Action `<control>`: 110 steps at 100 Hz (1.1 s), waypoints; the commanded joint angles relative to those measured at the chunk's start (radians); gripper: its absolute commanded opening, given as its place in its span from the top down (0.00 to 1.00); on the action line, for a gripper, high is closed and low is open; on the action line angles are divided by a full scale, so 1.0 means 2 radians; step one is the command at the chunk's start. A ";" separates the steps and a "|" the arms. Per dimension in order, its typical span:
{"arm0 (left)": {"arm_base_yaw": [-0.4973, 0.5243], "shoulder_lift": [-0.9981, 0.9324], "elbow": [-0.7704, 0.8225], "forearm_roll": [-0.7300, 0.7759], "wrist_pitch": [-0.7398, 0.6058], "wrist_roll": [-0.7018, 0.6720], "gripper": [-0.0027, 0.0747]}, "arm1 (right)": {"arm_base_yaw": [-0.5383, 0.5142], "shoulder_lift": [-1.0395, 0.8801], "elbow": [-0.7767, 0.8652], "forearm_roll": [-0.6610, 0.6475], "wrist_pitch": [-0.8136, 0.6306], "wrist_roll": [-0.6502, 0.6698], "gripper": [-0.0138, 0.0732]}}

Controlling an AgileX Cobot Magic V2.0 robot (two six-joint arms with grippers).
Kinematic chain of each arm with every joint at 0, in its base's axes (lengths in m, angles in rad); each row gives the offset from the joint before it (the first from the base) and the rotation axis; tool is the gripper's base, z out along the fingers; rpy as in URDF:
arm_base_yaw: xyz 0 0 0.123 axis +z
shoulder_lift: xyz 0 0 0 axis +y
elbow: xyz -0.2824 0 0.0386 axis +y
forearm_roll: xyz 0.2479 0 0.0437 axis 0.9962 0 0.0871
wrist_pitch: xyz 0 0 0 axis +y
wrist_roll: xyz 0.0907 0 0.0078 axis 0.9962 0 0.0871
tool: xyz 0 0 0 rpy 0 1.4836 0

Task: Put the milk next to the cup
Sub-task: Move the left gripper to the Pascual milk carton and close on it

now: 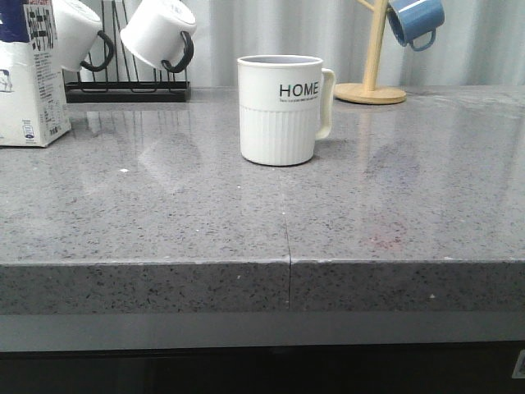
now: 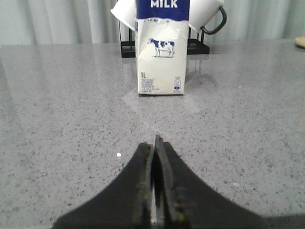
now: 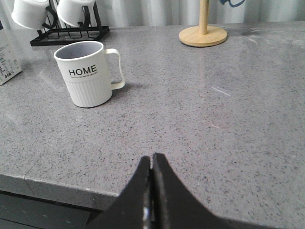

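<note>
Black left pincer (image 2: pixel 156 143) closed, low, facing upright milk (image 2: pixel 161 52).

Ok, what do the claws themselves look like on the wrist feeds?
Both look alike: the left claw and right claw have matte black fingers, broad at the base and tapering to narrow tips. The left fingers' inner edges are plain black. No cables or markings are visible.

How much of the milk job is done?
Nothing looks done yet. The milk stands at the far left of the counter, well apart from the cup. Nothing is in hand: the left claw and right claw are both shut and empty. Left to do: grab the milk and set it beside the cup.
</note>
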 commanded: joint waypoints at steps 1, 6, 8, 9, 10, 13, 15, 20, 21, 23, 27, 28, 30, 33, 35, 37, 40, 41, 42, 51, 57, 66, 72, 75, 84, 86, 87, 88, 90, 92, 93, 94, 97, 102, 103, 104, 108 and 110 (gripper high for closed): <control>0.001 -0.016 0.021 -0.003 -0.077 -0.005 0.99 | -0.001 -0.015 -0.012 0.000 -0.014 0.001 0.92; 0.001 -0.016 0.017 -0.003 -0.111 -0.005 0.99 | -0.001 -0.019 -0.012 0.000 -0.008 0.001 0.92; 0.001 -0.016 0.015 -0.003 -0.125 -0.005 0.99 | -0.001 -0.019 -0.012 0.000 -0.007 0.001 0.92; 0.001 -0.016 0.012 -0.003 -0.130 -0.005 0.99 | -0.001 -0.019 -0.012 0.000 -0.005 0.001 0.92; 0.001 -0.016 0.011 -0.003 -0.138 -0.005 0.99 | -0.001 -0.019 -0.012 0.000 -0.005 0.001 0.92; 0.001 -0.016 0.003 -0.004 -0.144 -0.005 0.99 | -0.001 -0.019 -0.012 0.000 -0.004 0.001 0.92; 0.001 -0.016 -0.006 -0.004 -0.142 -0.005 0.99 | -0.001 -0.019 -0.012 0.000 -0.002 0.001 0.92; 0.001 -0.013 -0.034 -0.004 -0.115 -0.005 0.99 | -0.001 -0.019 -0.012 0.000 -0.001 0.001 0.92; 0.001 -0.010 -0.043 -0.004 -0.110 -0.005 0.99 | -0.001 -0.019 -0.012 0.000 -0.001 0.001 0.92; 0.001 -0.007 -0.058 -0.004 -0.093 -0.005 0.99 | -0.001 -0.019 -0.012 0.000 -0.001 0.001 0.92; 0.001 0.004 -0.083 -0.004 -0.055 -0.005 0.99 | -0.001 -0.019 -0.012 0.000 -0.001 0.001 0.92; 0.001 0.009 -0.093 -0.004 -0.049 -0.005 0.99 | -0.001 -0.019 -0.012 0.000 -0.001 0.001 0.92; 0.001 0.014 -0.108 -0.004 -0.031 -0.005 0.99 | -0.001 -0.019 -0.012 0.000 -0.001 0.001 0.92; 0.001 0.030 -0.126 0.000 -0.010 -0.005 0.99 | -0.001 -0.019 -0.012 0.000 -0.001 0.001 0.92; 0.001 0.042 -0.139 0.000 0.003 -0.005 0.99 | -0.001 -0.019 -0.012 0.000 -0.001 0.001 0.92; 0.001 0.049 -0.151 0.000 0.013 -0.004 0.99 | -0.001 -0.019 -0.012 0.000 -0.001 0.001 0.92; 0.001 0.070 -0.166 0.008 0.023 -0.001 0.99 | -0.001 -0.019 -0.012 0.000 -0.001 0.001 0.92; 0.001 0.075 -0.169 0.011 0.026 -0.001 0.99 | -0.001 -0.019 -0.012 0.000 -0.001 0.001 0.92; 0.001 0.083 -0.175 0.012 0.028 -0.001 0.99 | -0.001 -0.019 -0.012 0.000 -0.001 0.001 0.92; 0.001 0.135 -0.213 0.018 0.040 -0.001 0.96 | -0.001 -0.019 -0.012 0.000 -0.001 0.001 0.92; 0.001 0.173 -0.230 0.018 0.034 -0.001 0.86 | -0.001 -0.019 -0.012 0.000 -0.001 0.001 0.92; 0.001 0.226 -0.251 0.016 0.017 -0.001 0.56 | -0.001 -0.019 -0.012 0.000 -0.002 0.001 0.92; 0.001 0.256 -0.259 0.016 -0.008 -0.001 0.32 | -0.001 -0.019 -0.012 0.000 -0.002 0.001 0.92; 0.001 0.274 -0.261 0.016 -0.022 -0.001 0.20 | -0.001 -0.019 -0.012 0.000 -0.002 0.001 0.92; 0.001 0.319 -0.264 0.014 -0.080 -0.001 0.06 | -0.001 -0.019 -0.012 0.000 -0.002 0.001 0.92; 0.001 0.325 -0.264 0.014 -0.096 -0.001 0.08 | -0.001 -0.019 -0.012 0.000 -0.002 0.001 0.92; 0.001 0.332 -0.264 0.014 -0.106 -0.001 0.09 | -0.001 -0.019 -0.012 0.000 -0.002 0.001 0.92; 0.001 0.335 -0.264 0.014 -0.111 -0.001 0.10 | -0.001 -0.019 -0.012 0.000 -0.002 0.001 0.92; -0.001 0.345 -0.264 0.014 -0.126 -0.001 0.12 | -0.001 -0.019 -0.012 0.000 -0.002 0.001 0.92; -0.001 0.355 -0.264 0.014 -0.141 -0.001 0.13 | -0.001 -0.019 -0.012 0.000 -0.002 0.001 0.92; -0.001 0.358 -0.264 0.014 -0.146 -0.001 0.14 | -0.001 -0.019 -0.012 0.000 -0.002 0.001 0.92; -0.002 0.364 -0.264 0.014 -0.155 -0.001 0.14 | -0.001 -0.019 -0.012 0.000 -0.002 0.001 0.92; -0.003 0.377 -0.264 0.014 -0.173 -0.001 0.15 | -0.001 -0.019 -0.012 0.000 -0.002 0.001 0.92; -0.005 0.400 -0.264 0.014 -0.199 -0.002 0.15 | -0.001 -0.019 -0.012 0.000 -0.002 0.001 0.92; -0.005 0.406 -0.265 0.014 -0.202 -0.002 0.15 | -0.001 -0.019 -0.012 0.000 -0.002 0.001 0.92; -0.007 0.409 -0.265 0.014 -0.207 -0.002 0.15 | -0.001 -0.019 -0.012 0.000 -0.002 0.001 0.92; -0.009 0.426 -0.269 0.014 -0.217 -0.005 0.15 | -0.001 -0.019 -0.012 0.000 -0.002 0.001 0.92; -0.010 0.435 -0.272 0.014 -0.216 -0.006 0.15 | -0.001 -0.019 -0.012 0.000 -0.002 0.001 0.92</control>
